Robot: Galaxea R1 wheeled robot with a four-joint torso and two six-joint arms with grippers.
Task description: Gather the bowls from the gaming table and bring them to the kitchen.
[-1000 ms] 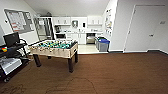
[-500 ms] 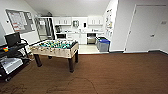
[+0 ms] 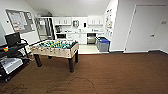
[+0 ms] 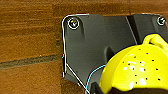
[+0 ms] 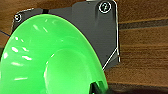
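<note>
1. Brown wood-look floor (image 3: 120, 75) covers the lower half of the head view and lies under both wrist cameras.
2. White walls and a white door (image 3: 147, 27) take the right of the head view; a notice board (image 3: 18, 20) hangs at upper left.
3. Foosball table (image 3: 56, 48), green field, pale wooden sides, dark legs, stands left of centre in the head view.
4. Kitchen (image 3: 80, 30) lies at upper centre, past the foosball table: white cabinets, white counter, pale floor. Blue bin (image 3: 103, 45) stands at its right edge, beside the wall corner.
5. Dark cart (image 3: 11, 57) at the left edge carries a black monitor.
6. Green bowl (image 5: 50, 57) takes the left and centre of the right wrist view, up against the dark robot plate, seen from its inside. Right gripper: a dark part crosses the bowl's rim at the bottom edge of that frame, and the rim appears to sit in the grip. Jaw state: cannot tell for certain.
7. Yellow bowl (image 4: 135, 70), speckled with small dark dots or holes, sits at lower right of the left wrist view, over the dark plate. Left gripper: a dark part meets the bowl at the bottom edge. Jaw state: cannot tell.
</note>
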